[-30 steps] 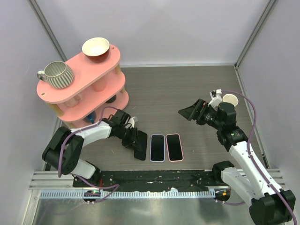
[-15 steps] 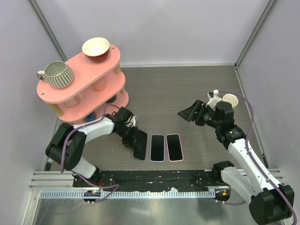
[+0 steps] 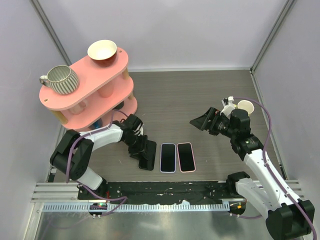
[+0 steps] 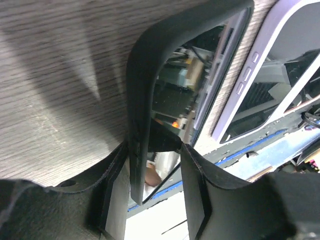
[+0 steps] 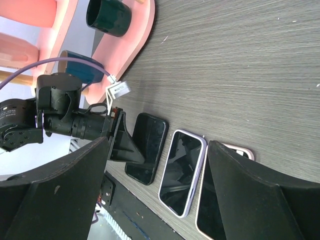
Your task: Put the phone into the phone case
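A black phone case point(image 3: 148, 155) lies on the table left of two other phones, with a glossy dark phone screen inside its rim. In the left wrist view the case's long edge point(image 4: 145, 75) runs between my left gripper's point(image 4: 154, 147) jaws; it rests against the left finger, a gap shows to the right finger, so the gripper is open. From above, the left gripper point(image 3: 140, 150) sits at the case's left side. My right gripper point(image 3: 202, 121) hangs open and empty above the table, looking down on the black case point(image 5: 147, 145).
A lavender-cased phone point(image 3: 168, 157) and a pink-cased phone point(image 3: 185, 156) lie side by side right of the black case. A pink tiered shelf point(image 3: 85, 92) with a mug and a bowl stands back left. A paper cup point(image 3: 245, 106) is at the right.
My left gripper's jaws have spread apart around the black case edge, and the case now lies flatter on the table. The right arm has barely moved.
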